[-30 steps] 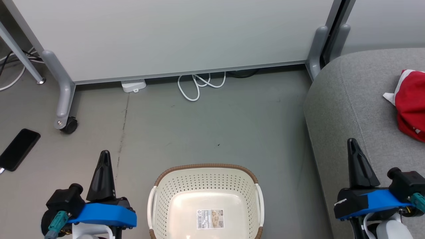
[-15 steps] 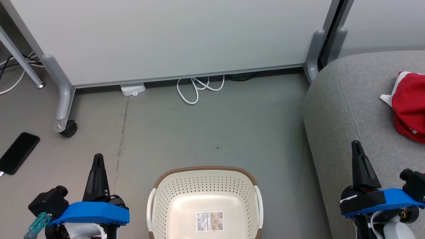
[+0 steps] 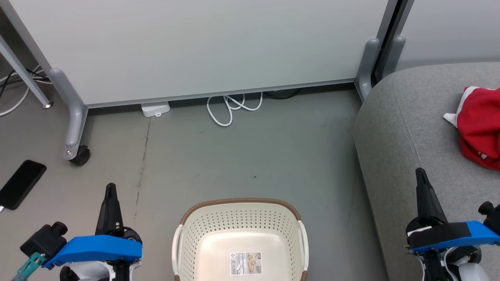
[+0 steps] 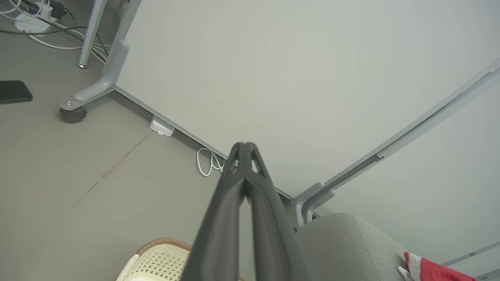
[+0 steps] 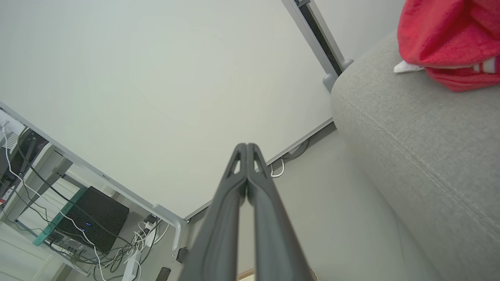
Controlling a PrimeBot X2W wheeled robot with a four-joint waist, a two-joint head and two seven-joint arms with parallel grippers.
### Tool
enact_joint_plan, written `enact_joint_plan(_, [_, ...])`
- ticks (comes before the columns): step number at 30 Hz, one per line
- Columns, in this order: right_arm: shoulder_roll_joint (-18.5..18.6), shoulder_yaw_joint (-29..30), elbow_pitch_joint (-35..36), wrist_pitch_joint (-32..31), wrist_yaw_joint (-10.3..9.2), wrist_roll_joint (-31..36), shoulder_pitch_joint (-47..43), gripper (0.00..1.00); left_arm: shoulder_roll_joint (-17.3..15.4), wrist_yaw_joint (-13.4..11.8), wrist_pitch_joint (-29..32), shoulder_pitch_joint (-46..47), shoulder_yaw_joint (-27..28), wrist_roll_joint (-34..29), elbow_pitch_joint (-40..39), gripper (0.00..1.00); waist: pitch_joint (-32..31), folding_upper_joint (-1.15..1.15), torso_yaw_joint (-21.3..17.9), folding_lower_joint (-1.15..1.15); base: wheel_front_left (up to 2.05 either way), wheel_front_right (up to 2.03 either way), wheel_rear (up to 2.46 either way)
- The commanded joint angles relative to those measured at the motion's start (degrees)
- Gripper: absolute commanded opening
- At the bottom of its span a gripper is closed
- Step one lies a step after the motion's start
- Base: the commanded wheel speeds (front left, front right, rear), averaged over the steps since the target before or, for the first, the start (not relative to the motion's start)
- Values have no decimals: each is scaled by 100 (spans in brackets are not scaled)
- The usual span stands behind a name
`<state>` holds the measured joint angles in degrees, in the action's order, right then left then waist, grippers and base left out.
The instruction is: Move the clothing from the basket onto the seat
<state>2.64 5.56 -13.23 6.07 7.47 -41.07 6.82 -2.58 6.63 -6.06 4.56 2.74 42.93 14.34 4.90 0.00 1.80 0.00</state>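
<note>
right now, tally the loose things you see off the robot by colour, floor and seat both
red: 1 clothing heap
cream: 1 basket
black: 1 phone
white: 2, cable coil and small box
total: 5

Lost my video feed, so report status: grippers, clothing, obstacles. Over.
Left gripper and right gripper shut, empty. Basket bare where visible; red clothing on the seat. Phone on floor, left, off the path.
</note>
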Motion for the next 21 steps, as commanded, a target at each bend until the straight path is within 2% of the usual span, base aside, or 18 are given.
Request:
enact_joint_plan(1, [22,14,55,-53,2,-243,6,0,-27,44,50,130,36,231,-80,0,-10,0,-4,0,0,0,0])
enact_joint_plan(21, [26,39,20,-404,2,-1649,-18,0,-32,59,402,156,142,1585,-72,0,-109,0,-42,0,0,0,0])
